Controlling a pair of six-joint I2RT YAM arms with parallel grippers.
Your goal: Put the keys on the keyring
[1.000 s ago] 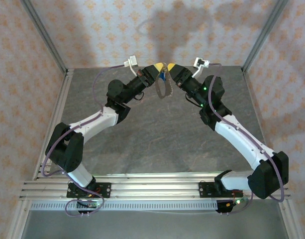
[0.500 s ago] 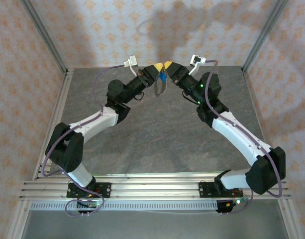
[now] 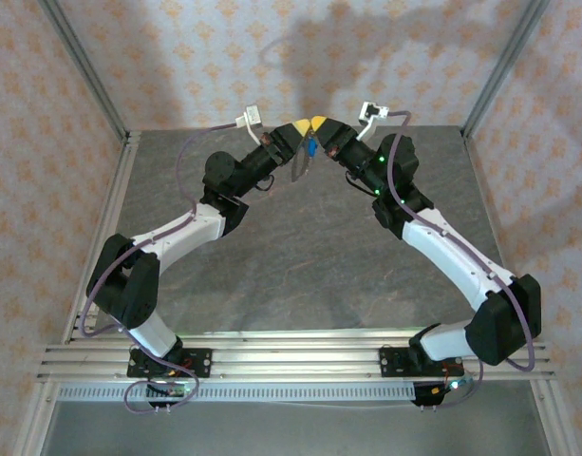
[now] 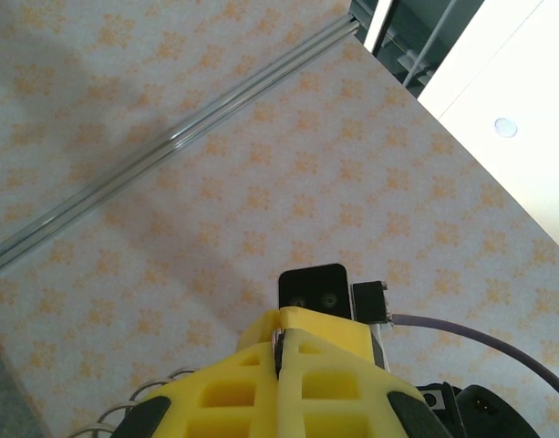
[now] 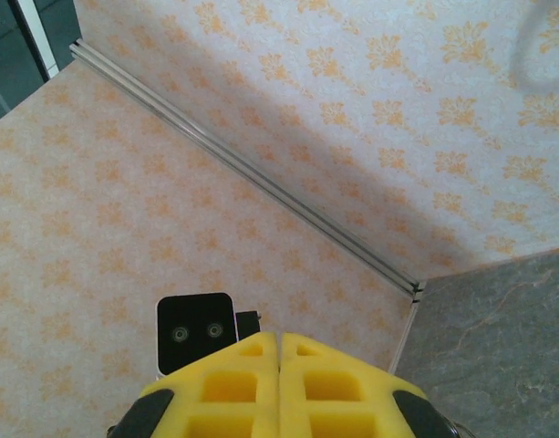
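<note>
Both arms are raised over the back of the table, and their yellow fingertips meet there. My left gripper (image 3: 298, 127) is shut, and the left wrist view shows a thin dark sliver pinched at its tips (image 4: 280, 336). The tan keyring (image 3: 298, 168) hangs down from it, seen nearly edge-on. The blue-headed key (image 3: 311, 147) hangs just under the meeting point, close beside my right gripper (image 3: 320, 124). That gripper's jaws are pressed together (image 5: 279, 339) with nothing showing between them. I cannot tell whether it touches the key.
The grey stone-patterned table (image 3: 300, 256) lies well below both grippers. Patterned walls with metal corner posts (image 3: 86, 71) enclose the back and sides. Each wrist camera faces the other arm's black camera box (image 5: 195, 333).
The right gripper has moved left towards the left gripper and closed its jaws. The keyring has turned from a visible oval to nearly edge-on. The left arm has stayed put.
</note>
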